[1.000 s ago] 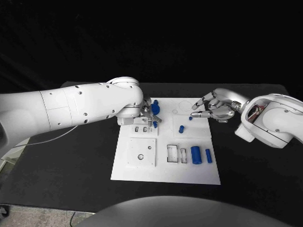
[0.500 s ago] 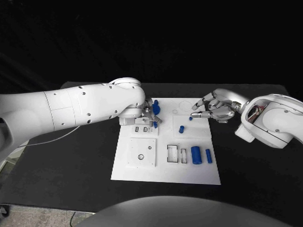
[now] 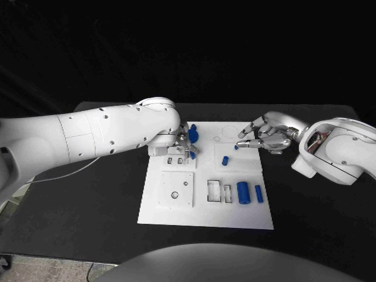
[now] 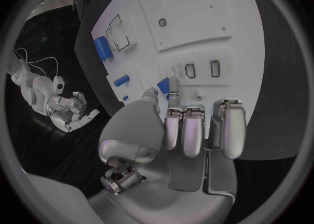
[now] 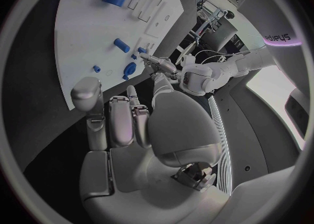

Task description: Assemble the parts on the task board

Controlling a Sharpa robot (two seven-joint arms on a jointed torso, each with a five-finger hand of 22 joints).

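1. The left hand (image 3: 181, 145) sits over the upper left part of the task board (image 3: 207, 217), left of centre in the head frame, and holds its thumb and a finger apart over a small blue part (image 3: 193, 134) (its other fingers are curled in beside one another).
2. The right hand (image 3: 268, 136) hovers at the board's upper right corner, its fingers apart and bent, holding nothing.
3. A short blue peg (image 3: 225, 160) lies on the board between the two hands, and a tiny blue piece (image 3: 236, 147) lies near the right hand's fingertips.
4. Two blue cylinders, a thick one (image 3: 243, 192) and a thin one (image 3: 259, 193), lie side by side in the board's lower right, beside rectangular slots (image 3: 218, 191).
5. The board lies on the black table (image 3: 69, 200).
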